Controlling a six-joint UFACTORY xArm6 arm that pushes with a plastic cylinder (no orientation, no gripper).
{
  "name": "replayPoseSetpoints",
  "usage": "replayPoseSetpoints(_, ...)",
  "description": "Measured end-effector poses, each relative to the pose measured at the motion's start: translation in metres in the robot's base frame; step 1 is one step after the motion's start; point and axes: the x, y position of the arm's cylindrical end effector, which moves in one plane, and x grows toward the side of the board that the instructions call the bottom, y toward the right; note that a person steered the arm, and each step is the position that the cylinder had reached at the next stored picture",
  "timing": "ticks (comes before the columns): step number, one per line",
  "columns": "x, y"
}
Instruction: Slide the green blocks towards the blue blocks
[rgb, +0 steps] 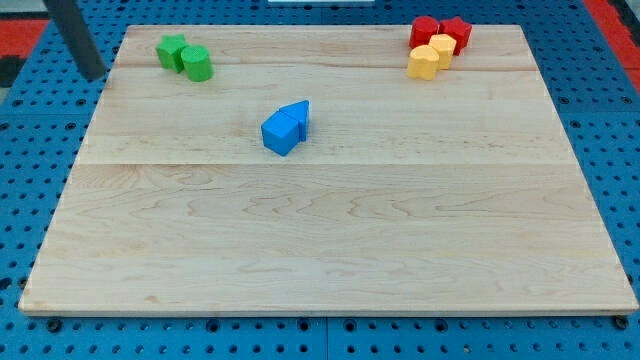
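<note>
A pale wooden board (330, 230), made of joined planks with visible grain, is lying flat on a blue perforated base plate (30, 200) whose holes are showing along every edge of the view; a strip of red is showing at the view's top left and top right corners. The dark rod is entering from the view's top left, and my tip (95, 77) is sitting at the board's left edge, apparently just off the wood, near the green pair but not touching it. The rod is carrying nothing (it has no jaws, so it is neither open nor closed) and is not contacting any block. The two green blocks are resting near the board's top left corner: a green block of angular shape (170, 50) and a green cylinder (196, 63), touching each other. The two blue blocks are standing left of the board's centre: a blue cube (281, 133) and a blue wedge-like block (298, 113), pressed together, well apart from the green pair. At the view's top right, two red blocks (438, 31) and two yellow blocks (430, 56) are clustering tightly. Bare wood is lying between the green and blue pairs.
</note>
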Motion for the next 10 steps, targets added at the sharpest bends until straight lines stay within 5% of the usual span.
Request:
replayPoseSetpoints(2,-0.032,0.086)
replayPoseSetpoints(6,0.020,0.182)
replayPoseSetpoints(8,0.051,0.189)
replayPoseSetpoints(10,-0.003,0.152)
